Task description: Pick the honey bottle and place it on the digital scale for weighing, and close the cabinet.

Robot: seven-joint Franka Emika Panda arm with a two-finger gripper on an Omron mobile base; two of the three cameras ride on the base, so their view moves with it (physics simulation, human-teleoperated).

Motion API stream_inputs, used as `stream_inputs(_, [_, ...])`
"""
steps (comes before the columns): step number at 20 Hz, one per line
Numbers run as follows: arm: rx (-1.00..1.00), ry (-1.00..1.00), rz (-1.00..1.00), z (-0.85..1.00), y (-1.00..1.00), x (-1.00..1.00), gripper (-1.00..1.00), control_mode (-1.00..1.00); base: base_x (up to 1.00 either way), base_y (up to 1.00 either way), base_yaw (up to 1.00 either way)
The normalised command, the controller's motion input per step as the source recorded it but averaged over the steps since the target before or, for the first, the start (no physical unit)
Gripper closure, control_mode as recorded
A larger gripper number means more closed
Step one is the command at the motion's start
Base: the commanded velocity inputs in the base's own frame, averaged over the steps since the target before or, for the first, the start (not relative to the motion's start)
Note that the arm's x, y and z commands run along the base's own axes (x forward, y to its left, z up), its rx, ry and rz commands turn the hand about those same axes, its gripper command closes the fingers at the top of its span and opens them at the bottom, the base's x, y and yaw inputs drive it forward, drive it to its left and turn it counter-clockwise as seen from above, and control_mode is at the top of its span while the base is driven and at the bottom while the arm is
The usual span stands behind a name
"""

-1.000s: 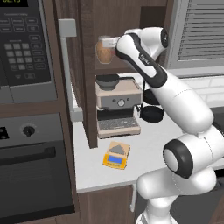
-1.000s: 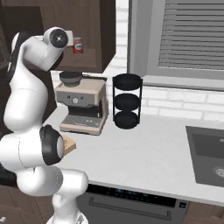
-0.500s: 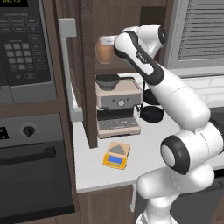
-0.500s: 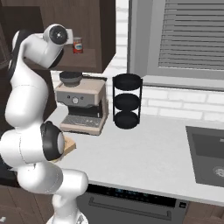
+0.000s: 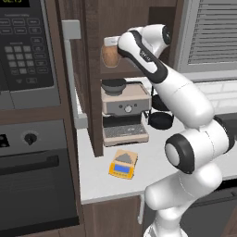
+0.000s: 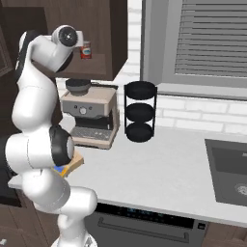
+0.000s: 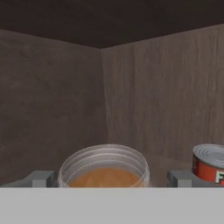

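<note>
Arm has pushed deeper into open cabinet [image 5: 95,55] over the last second. End effector [image 7: 111,178] spread wide, straddling honey bottle [image 7: 105,168] on shelf, not yet clenched. Red can [image 7: 210,164] to right. Scale [image 5: 123,164] waits on counter [image 5: 95,178] below. Grasp looks next.

- Even, soft rendered light fills both base views; no single source can be told.
- The white arm [image 5: 185,106] shows smooth shading, brighter on its upper surfaces, with no hard glare.
- The counter [image 6: 159,169] is evenly bright, with faint shadows under the things standing on it.
- The cabinet [image 7: 65,87] interior is dim and brown, its ceiling darkest.
- All pictures look slightly soft and low in detail; edges show no clear distortion.
</note>
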Motion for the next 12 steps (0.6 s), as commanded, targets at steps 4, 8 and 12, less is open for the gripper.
stream_inputs(4, [-0.02,0.0,0.0,-0.21,0.13,0.24,-1.0,-1.0,0.0,0.0,0.0])
stream_inputs(8, [-0.03,0.0,0.0,-0.16,0.2,0.21,-1.0,-1.0,0.0,0.0,0.0])
stream_inputs(12, [-0.02,0.0,0.0,-0.15,0.19,0.05,1.0,-1.0,0.0,0.0,0.0])
